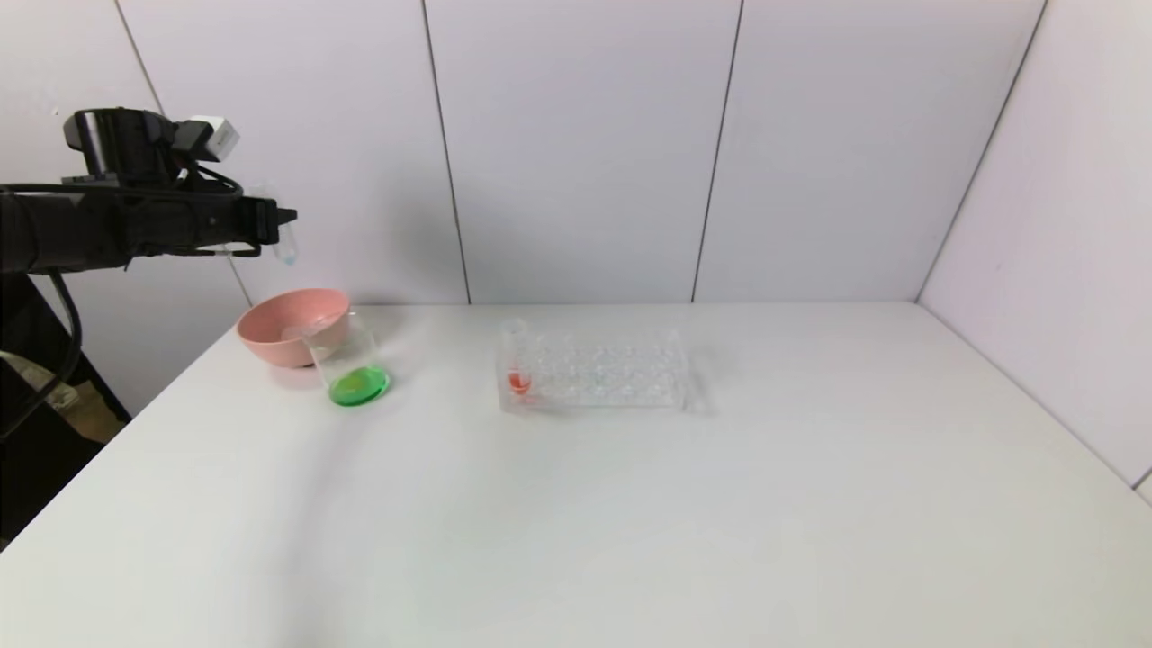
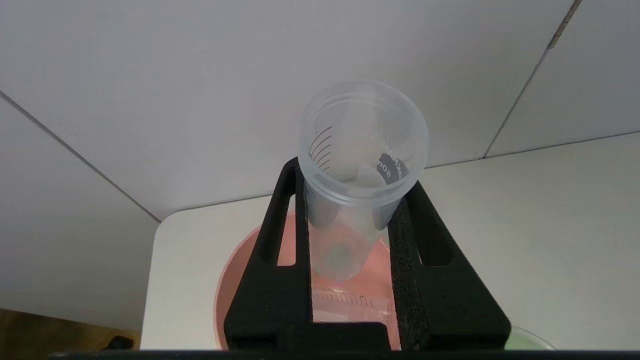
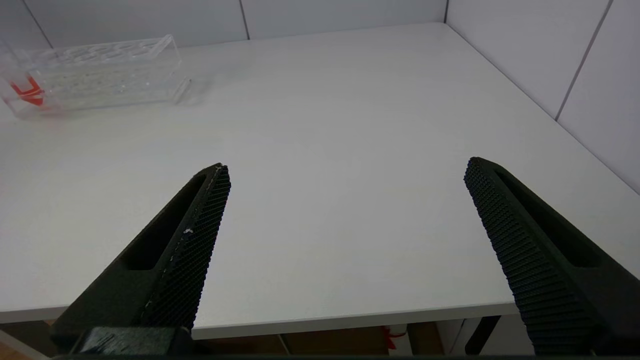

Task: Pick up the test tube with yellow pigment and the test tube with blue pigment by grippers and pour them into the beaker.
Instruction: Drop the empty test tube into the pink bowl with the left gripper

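- Watching the head view, I see the left end effector (image 1: 281,219) pinching the test tube with blue pigment (image 1: 287,241) upright, above the pink bowl (image 1: 292,326); the beaker (image 1: 349,362), holding green liquid, stands below and just right of the bowl.
- Left wrist view: tube mouth faces me, looks drained; a second tube lies in the bowl.
- Right wrist view: right end effector (image 3: 345,210) spread wide over bare counter (image 3: 325,125), the rack (image 3: 100,70) well off.

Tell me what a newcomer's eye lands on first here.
The left gripper, raised above the pink bowl at the table's far left, is shut on a clear test tube. Beside the bowl, the beaker holds bright green liquid. Mid-table, a red-orange tube stands in the clear rack.
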Available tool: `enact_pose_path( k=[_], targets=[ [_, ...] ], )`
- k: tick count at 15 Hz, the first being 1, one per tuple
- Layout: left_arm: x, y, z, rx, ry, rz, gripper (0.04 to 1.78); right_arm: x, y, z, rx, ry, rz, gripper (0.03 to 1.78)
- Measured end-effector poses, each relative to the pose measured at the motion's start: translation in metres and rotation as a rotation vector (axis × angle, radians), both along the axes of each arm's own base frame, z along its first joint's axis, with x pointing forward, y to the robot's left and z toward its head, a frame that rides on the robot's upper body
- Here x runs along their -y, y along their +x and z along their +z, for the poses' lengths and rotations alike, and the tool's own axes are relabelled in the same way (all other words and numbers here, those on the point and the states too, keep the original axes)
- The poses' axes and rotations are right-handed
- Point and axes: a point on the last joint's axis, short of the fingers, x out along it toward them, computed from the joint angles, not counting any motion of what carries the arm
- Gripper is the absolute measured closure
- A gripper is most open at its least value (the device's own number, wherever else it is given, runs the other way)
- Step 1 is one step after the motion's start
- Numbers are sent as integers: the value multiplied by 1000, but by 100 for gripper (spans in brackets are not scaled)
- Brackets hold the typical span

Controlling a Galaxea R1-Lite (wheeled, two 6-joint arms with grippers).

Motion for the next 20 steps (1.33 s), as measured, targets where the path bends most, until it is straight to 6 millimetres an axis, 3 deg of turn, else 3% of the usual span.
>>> enact_pose_path(
  k=[4, 10, 12, 16, 20],
  targets=[
    [-3, 11, -31, -74, -22, 0, 136, 0, 0, 0, 0, 0, 0, 10],
    [-4, 16, -47, -117, -32, -2, 126, 0, 0, 0, 0, 0, 0, 10],
    [-4, 16, -47, -115, -26, -2, 107, 0, 0, 0, 0, 0, 0, 10],
    [-6, 16, -45, -109, -21, -1, 43, 0, 0, 0, 0, 0, 0, 10],
    [-1, 4, -24, -69, -15, -20, 8, 0, 0, 0, 0, 0, 0, 10]
  ],
)
